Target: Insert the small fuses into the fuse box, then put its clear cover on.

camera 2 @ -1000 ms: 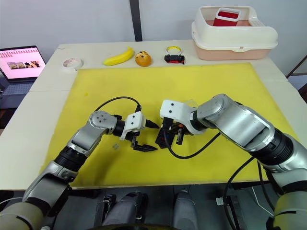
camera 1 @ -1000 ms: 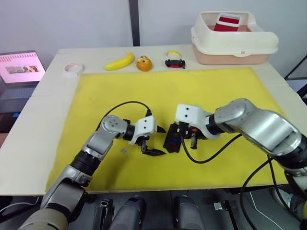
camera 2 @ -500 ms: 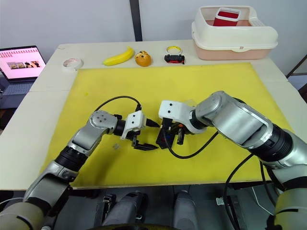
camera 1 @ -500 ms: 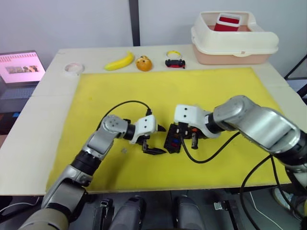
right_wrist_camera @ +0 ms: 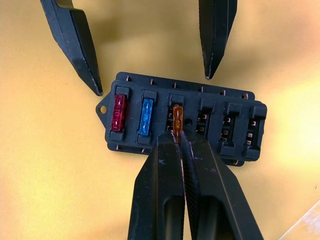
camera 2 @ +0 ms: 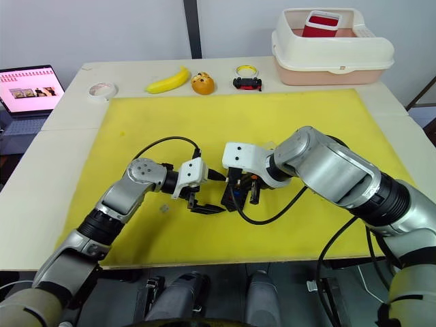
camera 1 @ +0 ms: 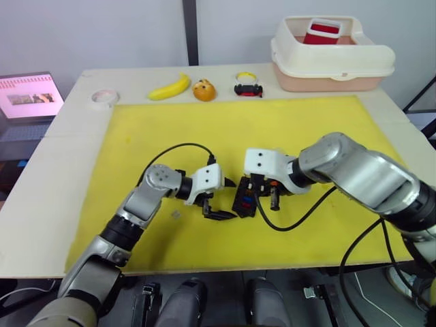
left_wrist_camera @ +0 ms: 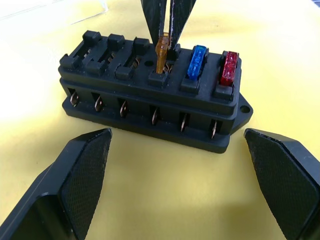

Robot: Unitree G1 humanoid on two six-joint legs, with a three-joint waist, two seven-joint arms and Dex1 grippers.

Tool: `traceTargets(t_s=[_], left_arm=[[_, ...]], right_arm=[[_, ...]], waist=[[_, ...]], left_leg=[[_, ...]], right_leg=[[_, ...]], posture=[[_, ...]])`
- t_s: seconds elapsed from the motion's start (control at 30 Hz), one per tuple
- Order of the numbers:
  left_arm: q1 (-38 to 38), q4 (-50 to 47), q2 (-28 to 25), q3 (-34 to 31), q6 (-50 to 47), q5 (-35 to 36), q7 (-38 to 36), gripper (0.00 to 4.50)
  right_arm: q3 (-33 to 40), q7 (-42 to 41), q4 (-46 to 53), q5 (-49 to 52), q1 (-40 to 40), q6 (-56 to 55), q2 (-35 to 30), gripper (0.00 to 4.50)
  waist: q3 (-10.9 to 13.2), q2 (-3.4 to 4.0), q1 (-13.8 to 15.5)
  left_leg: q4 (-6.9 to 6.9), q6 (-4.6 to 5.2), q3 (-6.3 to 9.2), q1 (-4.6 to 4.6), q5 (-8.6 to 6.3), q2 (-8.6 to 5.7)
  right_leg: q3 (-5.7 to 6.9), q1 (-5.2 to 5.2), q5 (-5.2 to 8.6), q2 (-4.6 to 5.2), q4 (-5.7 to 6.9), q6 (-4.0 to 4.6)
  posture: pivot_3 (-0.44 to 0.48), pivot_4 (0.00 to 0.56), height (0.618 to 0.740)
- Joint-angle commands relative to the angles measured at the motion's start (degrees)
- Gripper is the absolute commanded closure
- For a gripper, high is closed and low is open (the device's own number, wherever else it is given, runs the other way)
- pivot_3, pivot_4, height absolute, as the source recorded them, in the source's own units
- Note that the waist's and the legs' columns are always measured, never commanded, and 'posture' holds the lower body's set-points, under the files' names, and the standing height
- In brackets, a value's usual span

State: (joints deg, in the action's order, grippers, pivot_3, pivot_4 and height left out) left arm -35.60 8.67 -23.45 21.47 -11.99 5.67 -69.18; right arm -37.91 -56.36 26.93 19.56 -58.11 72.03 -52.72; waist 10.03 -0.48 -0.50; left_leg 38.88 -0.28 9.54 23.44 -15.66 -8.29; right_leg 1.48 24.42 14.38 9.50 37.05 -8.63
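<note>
The black fuse box (left_wrist_camera: 150, 105) lies on the yellow mat (camera 1: 306, 136) between my two grippers. A red fuse (left_wrist_camera: 230, 67) and a blue fuse (left_wrist_camera: 198, 60) sit in its first two slots. An amber fuse (right_wrist_camera: 177, 114) stands in the third slot, and my right gripper (right_wrist_camera: 178, 142) is shut on it from above. My left gripper (left_wrist_camera: 175, 135) is open, with both fingers along one long side of the box and touching nothing. One small grey fuse (camera 1: 176, 214) lies loose on the mat to the left. An edge of the clear cover (left_wrist_camera: 50, 9) shows just beyond the box.
At the back right stands a cream tub (camera 1: 332, 54) holding a red item. A banana (camera 1: 170, 87), an orange object (camera 1: 204, 90), a small black-and-red object (camera 1: 248, 87) and a tape roll (camera 1: 104, 97) line the table's far edge. A laptop (camera 1: 27, 97) sits far left.
My right gripper has stayed in place over the fuse box. The left arm has held still.
</note>
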Motion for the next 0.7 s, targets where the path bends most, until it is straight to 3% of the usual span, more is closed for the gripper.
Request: traceTargets(t_s=[0.03, 0.47, 0.57, 0.63, 0.7], left_arm=[[-0.4, -1.4, -0.1, -0.9, 0.4, 0.8, 0.2, 0.00], [-1.1, -0.6, -0.2, -0.8, 0.6, 0.6, -0.3, 0.00], [-1.3, -0.2, -0.1, -0.8, 0.8, 0.6, -0.4, 0.00], [-1.3, -0.1, -0.2, -0.8, 0.8, 0.6, -0.6, 0.00], [-1.3, 0.0, -0.3, -0.8, 0.8, 0.5, -0.7, 0.00]], right_arm=[[-1.0, 0.1, 0.2, -1.1, 0.1, -0.4, 0.7, 4.44], [1.1, 0.3, 1.4, -0.7, 0.3, 1.0, 1.4, 4.44], [1.4, 0.5, 1.5, -0.6, 0.2, 1.3, 1.6, 3.53], [2.8, 0.5, 1.5, 0.2, -0.2, 2.2, 2.0, 2.64], [4.1, 0.2, 1.8, 0.8, -0.7, 2.9, 1.7, 2.64]], waist=[[0.0, 0.00, 0.0], [0.0, 0.00, -0.1], [0.0, 0.00, -0.1], [0.0, 0.00, 0.0], [0.0, 0.00, 0.0]], left_leg=[[0.00, 0.00, 0.00, 0.00, 0.00, 0.00], [-0.01, 0.00, 0.00, 0.00, 0.00, 0.01], [-0.01, 0.00, 0.01, 0.00, 0.00, 0.00], [-0.01, 0.00, 0.00, 0.00, 0.00, 0.00], [-0.02, 0.00, 0.00, 0.00, 0.00, 0.00]], right_leg=[[0.00, 0.00, 0.00, 0.00, 0.00, 0.00], [0.00, 0.01, 0.00, 0.00, 0.00, 0.00], [0.00, 0.02, 0.00, 0.00, 0.00, 0.00], [0.00, 0.02, 0.00, 0.00, 0.00, 0.00], [0.00, 0.02, 0.00, 0.00, 0.00, 0.00]], posture=[[0.000, 0.150, 0.740], [0.000, 0.150, 0.740], [0.000, 0.150, 0.740], [0.000, 0.150, 0.740], [0.000, 0.150, 0.740]])
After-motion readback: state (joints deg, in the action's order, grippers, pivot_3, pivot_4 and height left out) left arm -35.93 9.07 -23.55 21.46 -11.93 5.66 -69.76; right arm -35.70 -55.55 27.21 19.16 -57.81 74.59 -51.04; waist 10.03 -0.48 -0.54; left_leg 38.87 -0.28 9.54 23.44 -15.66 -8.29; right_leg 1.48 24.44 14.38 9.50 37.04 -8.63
